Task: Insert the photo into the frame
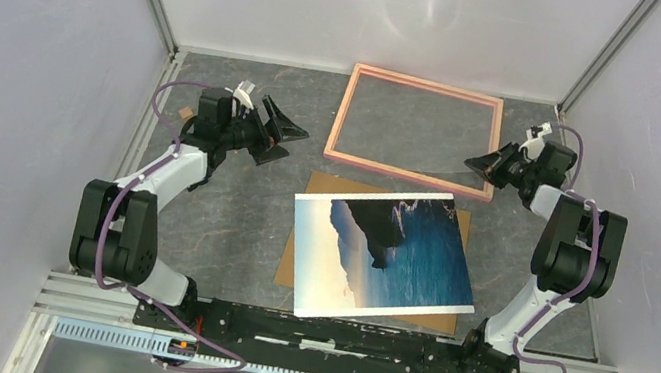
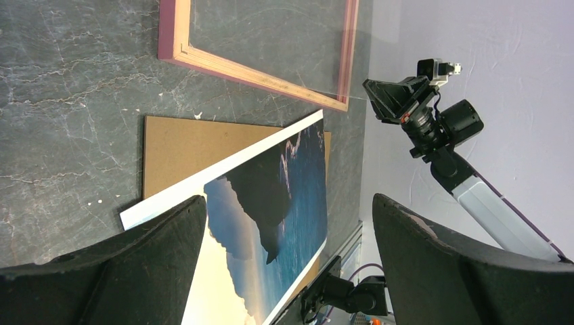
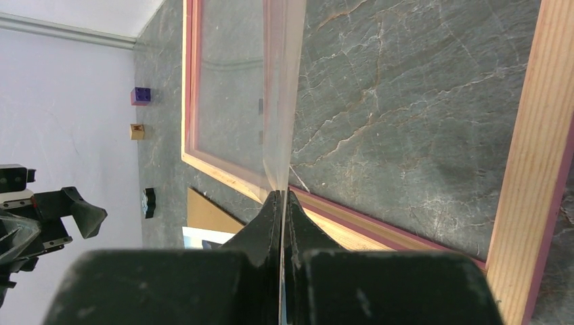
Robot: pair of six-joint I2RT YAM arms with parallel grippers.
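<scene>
The photo (image 1: pixel 381 256), a print of dark cliffs and blue sea with a white border, lies face up and skewed on a brown backing board (image 1: pixel 330 197). Behind it the salmon-pink frame (image 1: pixel 417 130) lies flat. My right gripper (image 1: pixel 489 167) hovers at the frame's right near corner, shut on the edge of the clear pane (image 3: pixel 277 101), which is tilted up out of the frame (image 3: pixel 521 169). Left of the frame, my left gripper (image 1: pixel 283 128) hangs open and empty above the table. In the left wrist view the photo (image 2: pixel 271 223) shows between the gripper's (image 2: pixel 288 203) wide-spread fingers.
White enclosure walls stand close on the left, right and back. A purple cube (image 3: pixel 141 95), a tan cube (image 3: pixel 137 131) and a small black part (image 3: pixel 149 202) sit near the left wall. The arm bases are mounted on a rail (image 1: pixel 322 332) along the near edge.
</scene>
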